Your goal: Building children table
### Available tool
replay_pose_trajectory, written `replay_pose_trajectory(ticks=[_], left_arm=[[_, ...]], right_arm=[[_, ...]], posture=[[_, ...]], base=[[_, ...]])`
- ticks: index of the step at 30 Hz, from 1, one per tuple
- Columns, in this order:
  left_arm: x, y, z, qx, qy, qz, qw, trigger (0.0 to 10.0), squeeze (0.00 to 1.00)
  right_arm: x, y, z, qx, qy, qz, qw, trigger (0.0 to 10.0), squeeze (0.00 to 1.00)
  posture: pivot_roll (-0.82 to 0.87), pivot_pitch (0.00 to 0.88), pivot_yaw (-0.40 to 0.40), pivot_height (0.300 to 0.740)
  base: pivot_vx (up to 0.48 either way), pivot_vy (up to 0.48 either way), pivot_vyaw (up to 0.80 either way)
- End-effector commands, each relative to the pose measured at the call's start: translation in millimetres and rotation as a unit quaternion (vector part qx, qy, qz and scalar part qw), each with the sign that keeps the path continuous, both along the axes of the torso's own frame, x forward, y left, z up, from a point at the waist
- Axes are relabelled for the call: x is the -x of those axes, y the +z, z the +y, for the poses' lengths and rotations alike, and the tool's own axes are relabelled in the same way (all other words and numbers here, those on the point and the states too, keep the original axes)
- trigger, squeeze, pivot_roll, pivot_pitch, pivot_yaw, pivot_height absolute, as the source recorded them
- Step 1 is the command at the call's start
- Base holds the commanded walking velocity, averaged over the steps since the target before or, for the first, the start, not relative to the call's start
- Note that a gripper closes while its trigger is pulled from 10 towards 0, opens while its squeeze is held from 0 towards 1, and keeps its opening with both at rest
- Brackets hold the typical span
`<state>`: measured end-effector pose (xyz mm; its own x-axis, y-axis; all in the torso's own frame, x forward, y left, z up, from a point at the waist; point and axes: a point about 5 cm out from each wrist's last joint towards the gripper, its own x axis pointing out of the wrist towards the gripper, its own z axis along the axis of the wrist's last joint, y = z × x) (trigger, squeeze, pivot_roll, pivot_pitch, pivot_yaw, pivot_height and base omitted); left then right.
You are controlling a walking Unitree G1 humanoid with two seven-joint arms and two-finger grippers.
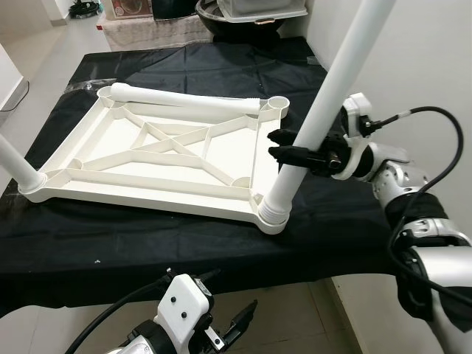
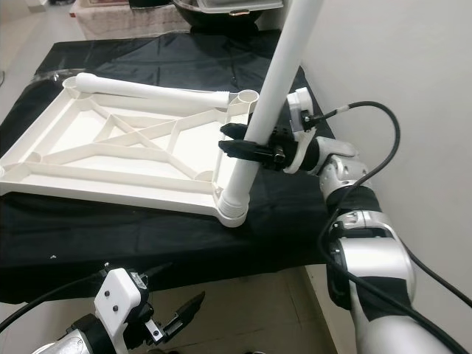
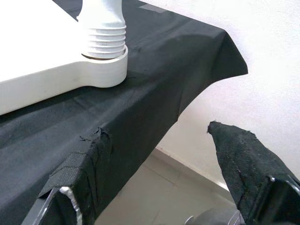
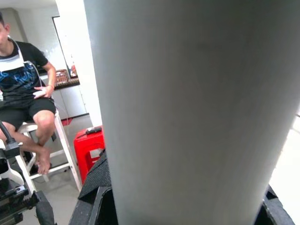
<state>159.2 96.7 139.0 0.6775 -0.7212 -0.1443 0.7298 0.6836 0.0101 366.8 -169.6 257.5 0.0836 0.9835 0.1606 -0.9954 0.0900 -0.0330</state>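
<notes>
A white plastic tabletop (image 1: 158, 151) lies upside down on a black-covered surface. A white leg (image 1: 324, 103) stands upright in its near right corner socket (image 1: 271, 214). My right gripper (image 1: 290, 151) is shut on this leg a little above the socket, and the leg (image 4: 187, 112) sits close between its fingers in the right wrist view. Another leg (image 1: 16, 166) stands in the near left corner. A loose leg (image 1: 184, 99) lies along the far edge, beside an empty socket (image 1: 278, 105). My left gripper (image 1: 234, 324) hangs low in front of the surface, open, with nothing in it.
The black cloth (image 3: 154, 65) drapes over the near edge and right corner. A white wall (image 1: 413, 51) stands close on the right. A dark bowl and a clear container (image 1: 254, 15) sit at the far end. A person (image 4: 23, 79) sits beside a red stool (image 4: 89, 145).
</notes>
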Motion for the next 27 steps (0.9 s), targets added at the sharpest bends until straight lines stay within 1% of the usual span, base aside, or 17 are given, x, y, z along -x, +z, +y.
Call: replay_pose_trajectory(ticks=[1, 2, 4, 7, 8, 9, 10, 11, 12, 13, 17, 19, 21, 22, 24, 25, 27], left_arm=[[1.6, -3, 0.6, -0.011, 0.000, 0.006, 1.000, 10.0, 0.00], [1.6, -3, 0.6, -0.011, 0.000, 0.006, 1.000, 10.0, 0.00], [0.7, -4, 0.4, -0.011, 0.001, 0.005, 1.000, 10.0, 0.00], [0.7, -4, 0.4, -0.011, 0.001, 0.005, 1.000, 10.0, 0.00], [0.2, -4, 0.3, -0.011, 0.001, 0.004, 1.000, 10.0, 0.00], [0.2, -4, 0.3, -0.011, 0.001, 0.004, 1.000, 10.0, 0.00], [-0.3, -4, 0.0, -0.010, 0.000, 0.004, 1.000, 10.0, 0.00], [-0.3, -4, 0.0, -0.010, 0.000, 0.004, 1.000, 10.0, 0.00], [-0.9, -4, -0.1, -0.010, 0.000, 0.004, 1.000, 10.0, 0.00], [-0.9, -4, -0.1, -0.010, 0.000, 0.004, 1.000, 10.0, 0.00], [-1.9, -4, -0.3, -0.009, 0.002, 0.002, 1.000, 10.0, 0.00], [-1.9, -4, -0.3, -0.009, 0.002, 0.002, 1.000, 10.0, 0.00], [-1.8, -4, -0.6, -0.009, 0.002, 0.002, 1.000, 10.0, 0.00], [-1.8, -4, -0.6, -0.009, 0.002, 0.002, 1.000, 10.0, 0.00], [-1.0, -4, -0.9, -0.009, 0.004, 0.001, 1.000, 10.0, 0.00], [-1.0, -4, -0.9, -0.009, 0.004, 0.001, 1.000, 10.0, 0.00], [-0.5, -3, -1.3, -0.009, 0.006, 0.001, 1.000, 10.0, 0.00]], right_arm=[[3.1, -24, 9.3, 0.021, 0.020, 0.041, 0.999, 10.0, 0.00], [3.1, -24, 9.3, 0.021, 0.020, 0.041, 0.999, 10.0, 0.00], [6.1, -28, 15.9, 0.054, 0.031, 0.026, 0.998, 10.0, 0.00], [6.1, -28, 15.9, 0.054, 0.031, 0.026, 0.998, 10.0, 0.00], [7.4, -31, 18.1, 0.082, 0.033, 0.016, 0.996, 10.0, 0.00], [7.4, -31, 18.1, 0.082, 0.033, 0.016, 0.996, 10.0, 0.00], [7.9, -33, 20.3, 0.108, 0.035, 0.007, 0.994, 10.0, 0.00], [7.9, -33, 20.3, 0.108, 0.035, 0.007, 0.994, 10.0, 0.00], [8.5, -32, 23.0, 0.123, 0.044, -0.001, 0.991, 10.0, 0.00], [8.5, -32, 23.0, 0.123, 0.044, -0.001, 0.991, 10.0, 0.00], [8.3, -23, 35.9, 0.135, 0.073, -0.011, 0.988, 10.0, 0.00], [8.3, -23, 35.9, 0.135, 0.073, -0.011, 0.988, 10.0, 0.00], [7.9, -21, 45.0, 0.148, 0.088, -0.016, 0.985, 10.0, 0.00], [7.9, -21, 45.0, 0.148, 0.088, -0.016, 0.985, 10.0, 0.00], [6.6, -21, 57.7, 0.162, 0.104, -0.016, 0.981, 10.0, 0.00], [6.6, -21, 57.7, 0.162, 0.104, -0.016, 0.981, 10.0, 0.00], [6.2, -22, 66.4, 0.167, 0.114, -0.015, 0.979, 10.0, 0.00]], posture=[[0.19, 0.217, -0.006, 0.740], [0.19, 0.217, -0.006, 0.740], [0.18, 0.217, -0.005, 0.740], [0.18, 0.217, -0.005, 0.740], [0.18, 0.217, -0.004, 0.740], [0.18, 0.217, -0.004, 0.740], [0.18, 0.216, -0.004, 0.740], [0.18, 0.216, -0.004, 0.740], [0.18, 0.216, -0.004, 0.740], [0.18, 0.216, -0.004, 0.740], [0.17, 0.216, -0.008, 0.740], [0.17, 0.216, -0.008, 0.740], [0.18, 0.219, -0.012, 0.740], [0.18, 0.219, -0.012, 0.740], [0.18, 0.225, -0.018, 0.740], [0.18, 0.225, -0.018, 0.740], [0.19, 0.228, -0.022, 0.740]], base=[[0.000, 0.000, 0.00], [0.000, 0.000, 0.00], [0.000, 0.000, 0.00], [0.000, 0.000, 0.00], [0.000, 0.000, 0.00], [0.000, 0.000, 0.00], [0.000, 0.000, 0.00], [0.000, 0.000, 0.00], [0.000, 0.000, 0.00], [0.000, 0.000, 0.00], [0.000, 0.000, 0.00], [0.000, 0.000, 0.00], [0.000, 0.000, 0.00], [0.000, 0.000, 0.00], [0.000, 0.000, 0.00], [0.000, 0.000, 0.00], [0.000, 0.000, 0.00]])
